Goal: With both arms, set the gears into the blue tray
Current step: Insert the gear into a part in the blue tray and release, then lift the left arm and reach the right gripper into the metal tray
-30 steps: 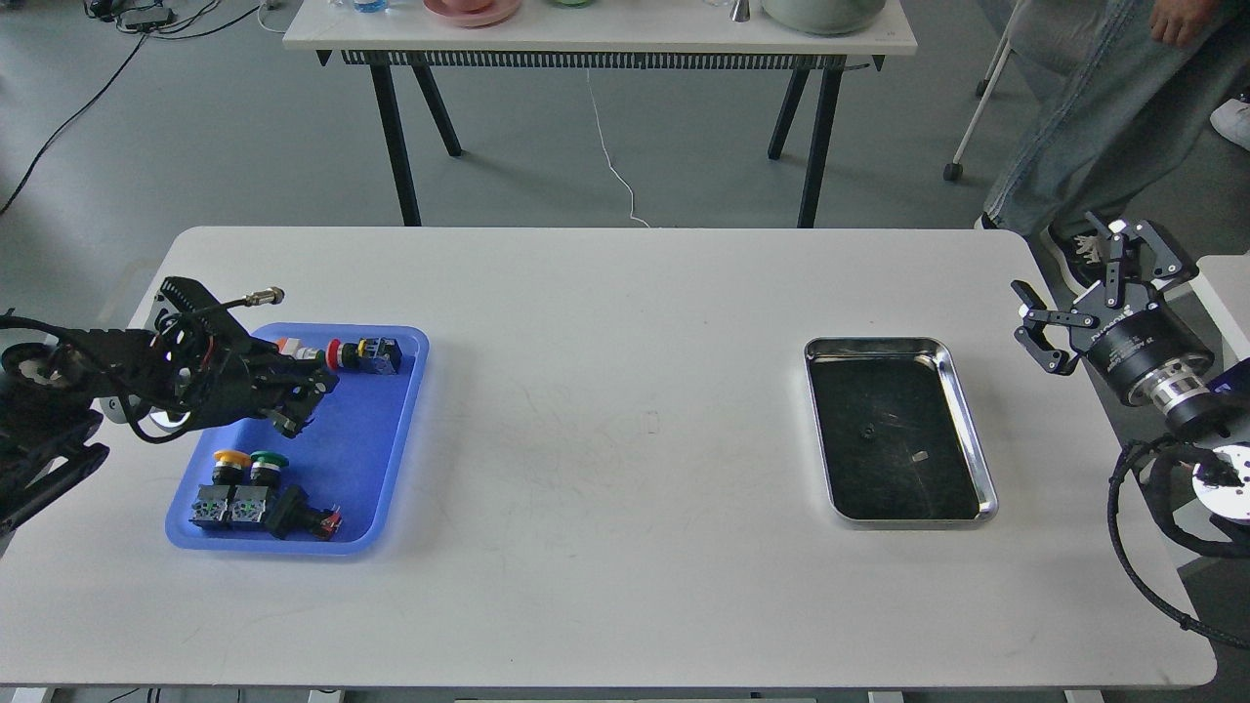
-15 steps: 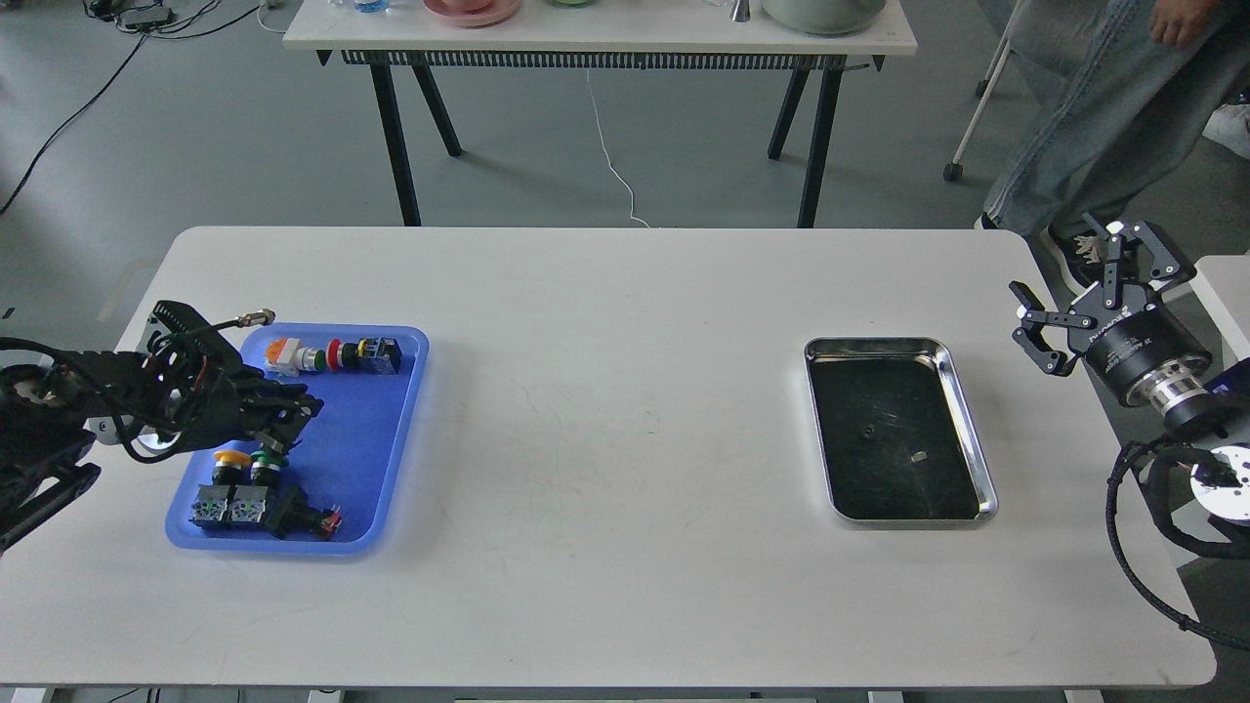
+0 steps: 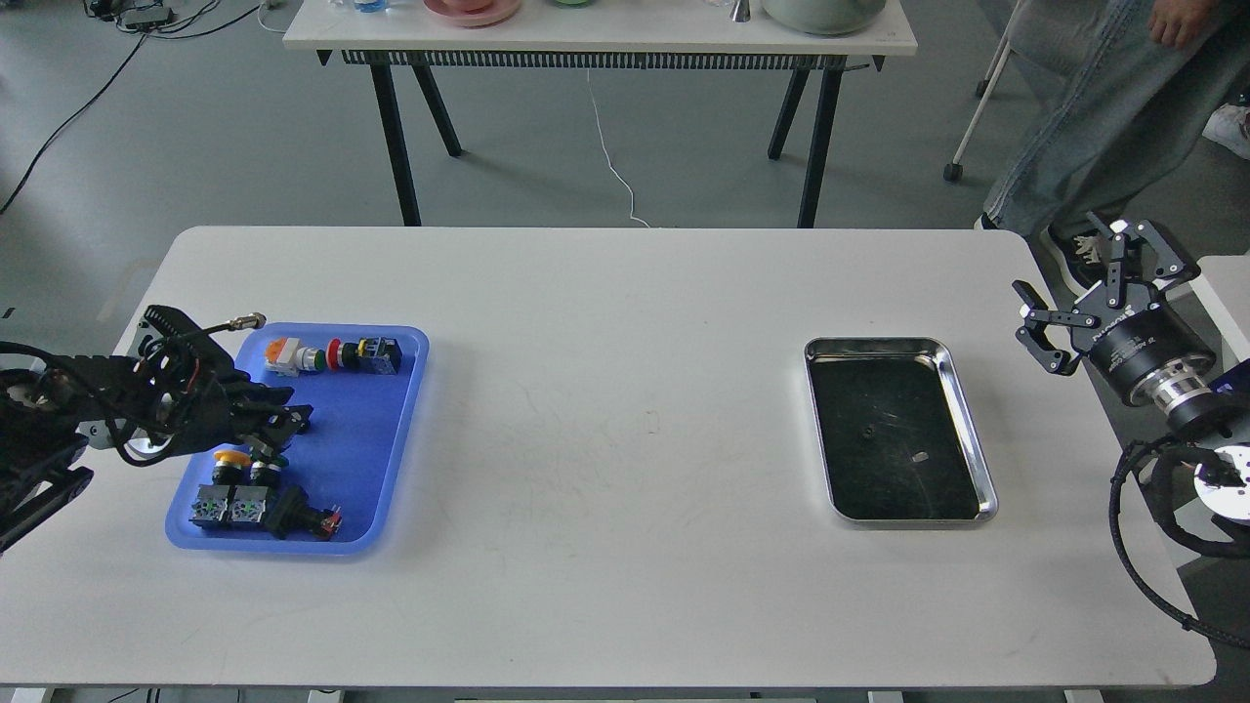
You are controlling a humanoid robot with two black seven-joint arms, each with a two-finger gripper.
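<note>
One tiny black gear lies on the dark floor of the steel tray at the right. The blue tray sits at the table's left and holds several push-button switches. My left gripper hangs low over the tray's left half, just above the yellow and green capped switches. It is dark, and its fingers cannot be told apart. My right gripper is open and empty, raised beside the table's right edge, apart from the steel tray.
A small silvery scrap lies in the steel tray near the gear. A second table with dishes stands behind. A person in jeans stands at the back right. Cables hang by my right arm.
My left gripper has drawn back leftward and lower over the blue tray, uncovering the switches at the tray's far end. The right arm has hardly moved.
</note>
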